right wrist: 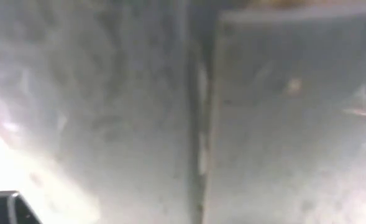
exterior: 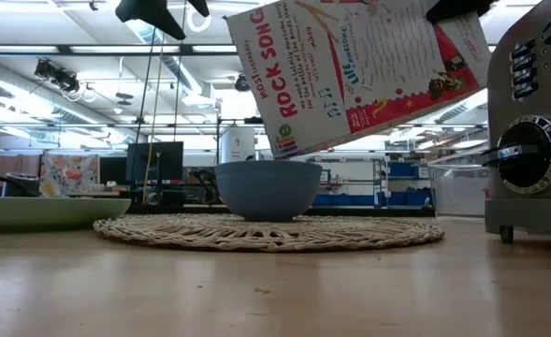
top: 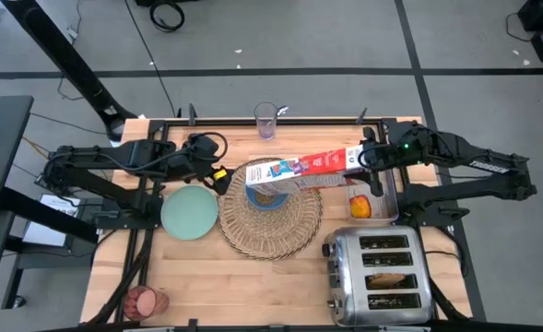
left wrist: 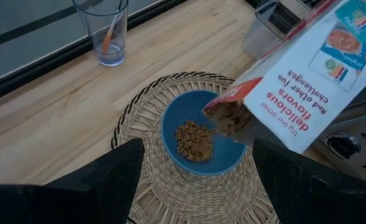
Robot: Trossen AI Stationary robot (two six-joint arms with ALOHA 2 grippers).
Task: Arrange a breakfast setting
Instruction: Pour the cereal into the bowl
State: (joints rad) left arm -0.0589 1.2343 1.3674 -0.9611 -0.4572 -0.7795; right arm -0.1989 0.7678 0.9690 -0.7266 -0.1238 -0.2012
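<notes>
a: cereal box, item one: tipped mouth-down over small blue bowl, clamped at its base by right gripper, so rings fall in.

b: bowl's place?

a: centred on round woven wicker placemat, mint-green plate just beside (empty, awaiting toast i'd judge).

b: left gripper?

a: spread wide, holding nothing, above the placemat, watching.

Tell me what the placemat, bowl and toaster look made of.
Placemat: woven wicker or straw, shown by its coiled natural strands and looped edge. Bowl: matte blue, probably ceramic or plastic; unclear which. Toaster: polished metal, judging by its mirror-like reflective casing.
</notes>
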